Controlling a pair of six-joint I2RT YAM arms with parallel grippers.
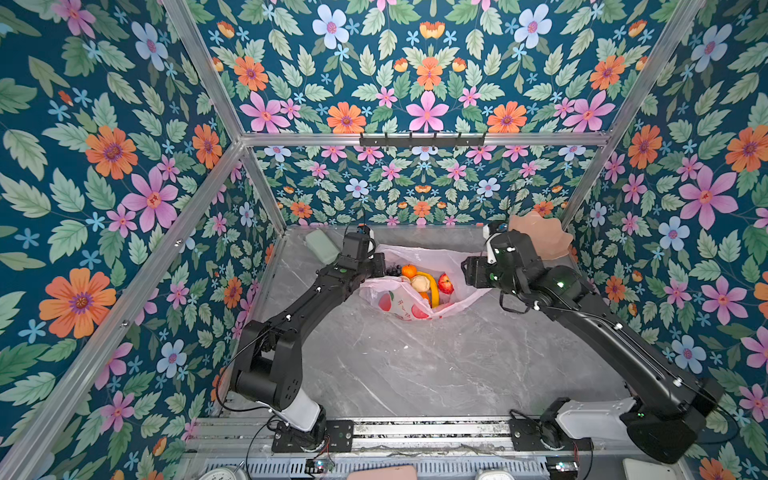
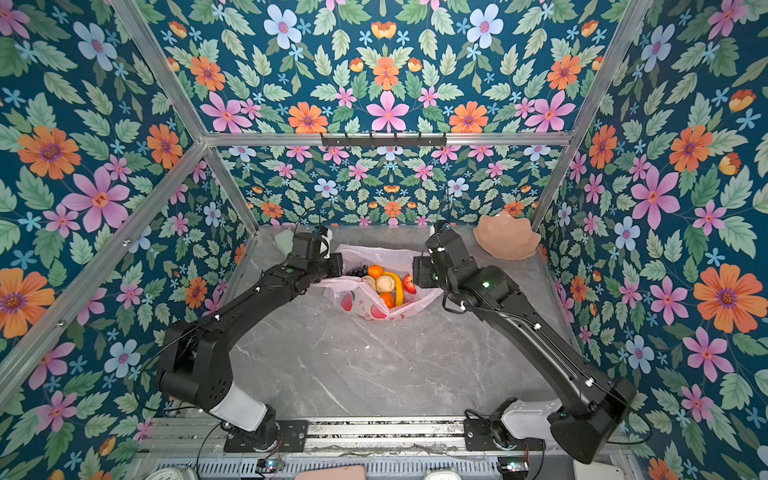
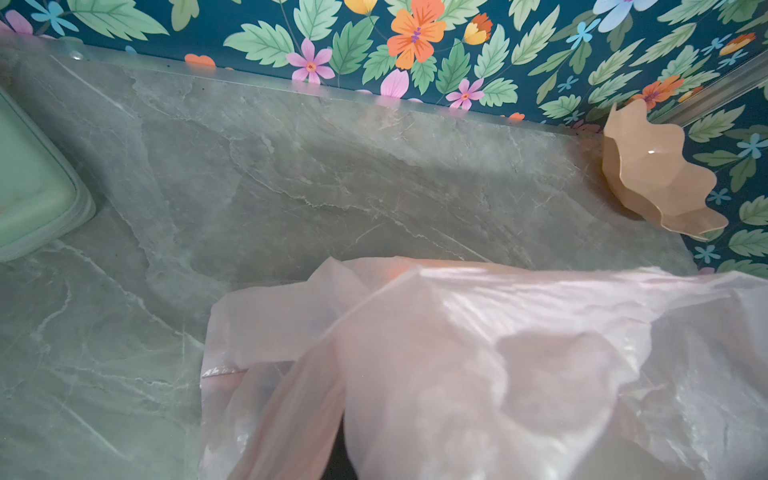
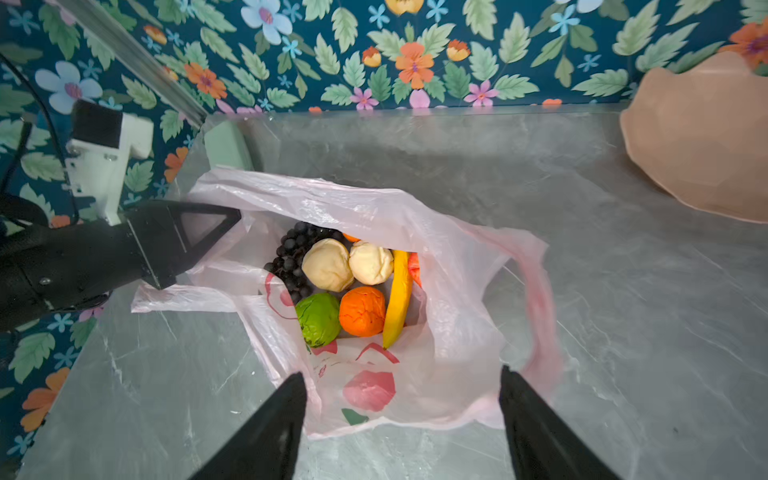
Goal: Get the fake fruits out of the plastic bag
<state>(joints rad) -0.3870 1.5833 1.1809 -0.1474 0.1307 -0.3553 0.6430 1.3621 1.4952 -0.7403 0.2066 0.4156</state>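
Two grippers: the left gripper [image 4: 195,253] is closed, pinching the rim of the plastic bag [image 4: 457,257]. The right gripper [image 4: 402,374] has its jaws spread wide over the bag's near wall and holds nothing.
Plastic bag: lies on the table [image 4: 623,332] between the two arms in both top views, with its mouth held open. One loop handle [image 4: 540,291] shows blurred on the side away from the left gripper.
Fake fruits [image 4: 328,266]: all are inside the bag, clustered at its bottom. They are a grape bunch [image 4: 291,257], two cream lumps [image 4: 370,262], a green fruit [image 4: 318,319], an orange [image 4: 361,309], a banana [image 4: 398,297] and a red apple [image 1: 445,284]. A second orange is mostly hidden.
Risk, film: the thin sheet may slip from the left pinch, and the mouth would then fall shut over the fruit.
Risk, grasp: the descending fingers may trap film together with a fruit, so that the light bag lifts or drags along.
Risk, fruit: the smooth round pieces may squirt from the jaws or roll deeper under their neighbours.
Materials: the bag is translucent pink film, crinkled and glossy, with flat red prints. The fruits are matte moulded plastic, the green one bumpy and the cream ones lumpy. The table is grey and marble-veined.
Surroundings: a peach wavy-rimmed bowl [image 4: 702,137] and a mint-green box [image 3: 33,187] sit well apart from the bag, near the back wall.
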